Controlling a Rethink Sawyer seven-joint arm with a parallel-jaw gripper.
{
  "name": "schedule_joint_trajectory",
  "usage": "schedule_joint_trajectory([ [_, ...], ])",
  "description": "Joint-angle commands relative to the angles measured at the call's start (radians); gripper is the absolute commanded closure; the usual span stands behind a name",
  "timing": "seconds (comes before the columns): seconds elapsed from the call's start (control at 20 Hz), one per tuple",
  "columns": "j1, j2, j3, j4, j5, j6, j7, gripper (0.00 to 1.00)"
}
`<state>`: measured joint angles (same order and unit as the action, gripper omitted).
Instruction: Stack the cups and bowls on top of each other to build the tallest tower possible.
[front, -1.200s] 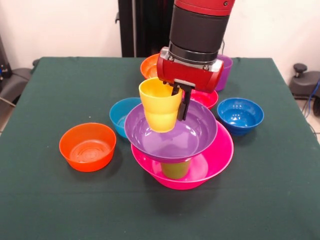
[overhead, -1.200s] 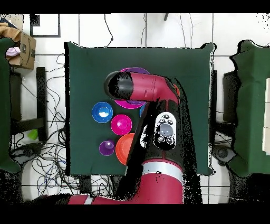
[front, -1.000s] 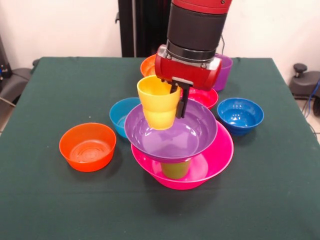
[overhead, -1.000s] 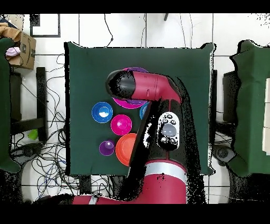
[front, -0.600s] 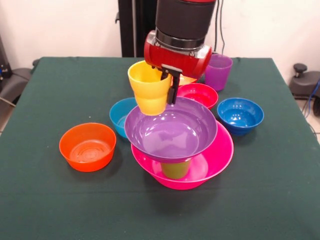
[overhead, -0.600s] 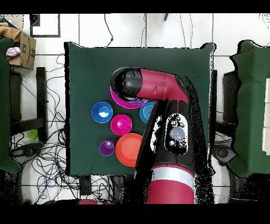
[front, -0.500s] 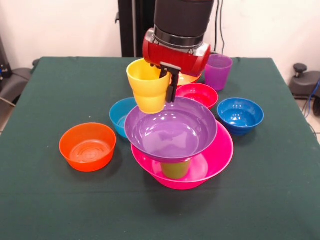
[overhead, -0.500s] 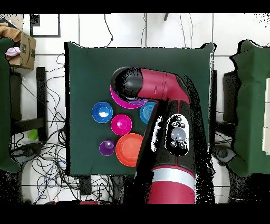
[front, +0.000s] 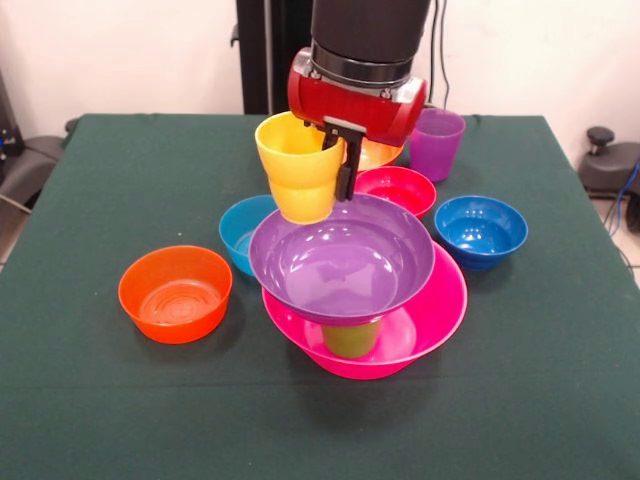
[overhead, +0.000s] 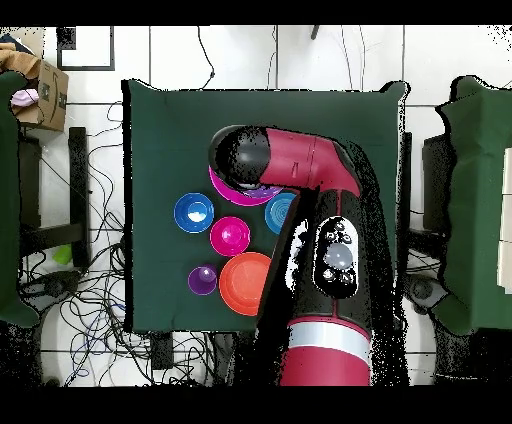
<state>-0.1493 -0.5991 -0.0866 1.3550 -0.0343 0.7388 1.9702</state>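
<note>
Purple bowl (front: 342, 262) lies open on top; light blue bowl (front: 245, 232) crowds beside it.

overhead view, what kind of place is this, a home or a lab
Most likely a robotics lab. A red arm reaches over a green cloth-covered table on a tiled floor, loose cables trail beside it, and bright plastic bowls are laid out like test props.

Front camera faces the table (front: 90, 400); overhead looks straight down.
</note>
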Motion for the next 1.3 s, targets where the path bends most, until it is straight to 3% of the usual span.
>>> schedule_joint_trajectory([
  [0.05, -0.010, 0.032, 0.119, -0.002, -0.102, 0.030, -0.160, 1.00],
  [0.3, 0.020, 0.060, 0.114, -0.084, -0.074, 0.102, -0.104, 1.00],
  [0.6, 0.043, 0.118, 0.111, -0.130, -0.075, 0.055, -0.060, 1.00],
  [0.85, 0.040, 0.111, 0.114, -0.104, -0.069, 0.024, -0.053, 1.00],
  [1.3, 0.065, 0.116, 0.101, -0.120, -0.069, 0.051, -0.034, 1.00],
])
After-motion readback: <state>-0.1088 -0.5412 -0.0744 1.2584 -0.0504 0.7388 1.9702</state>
